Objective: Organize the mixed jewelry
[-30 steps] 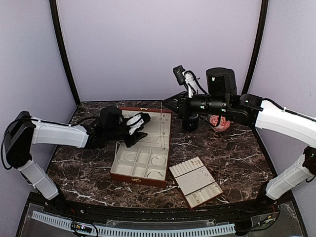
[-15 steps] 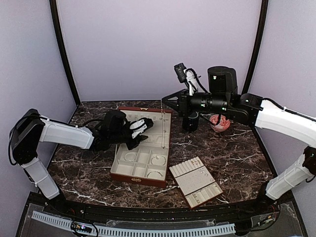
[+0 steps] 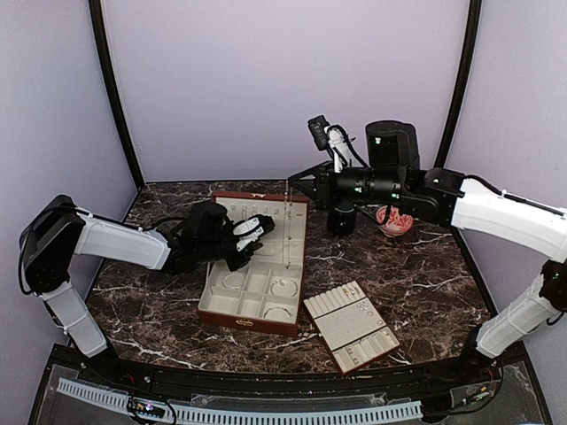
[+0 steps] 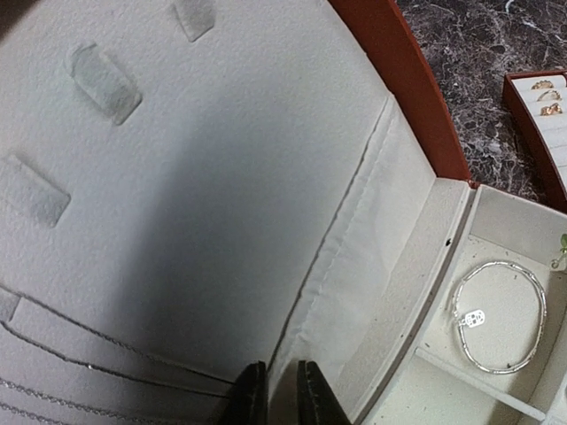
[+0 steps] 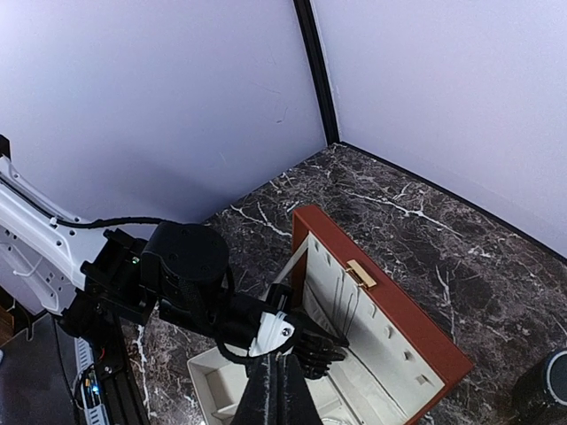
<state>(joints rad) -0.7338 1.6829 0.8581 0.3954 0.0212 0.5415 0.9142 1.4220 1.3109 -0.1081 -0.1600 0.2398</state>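
Left gripper (image 4: pixel 282 394) nearly closed, against box lid (image 4: pixel 177 177)

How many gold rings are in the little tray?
3, lined up in the slots of the tray, left wrist view: top ring, middle ring, bottom ring. The picture's edge cuts the tray off, so more may be hidden.

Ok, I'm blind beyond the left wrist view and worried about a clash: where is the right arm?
Observer: The right gripper hovers over the top edge of the box lid, near its right end, jaws shut.
Operator: Carrying anything?
Observer: A fine chain hangs from it, down in front of the lid.
Operator: What else stands back there?
Observer: A black mug stands right of the lid, beside a pink bowl.
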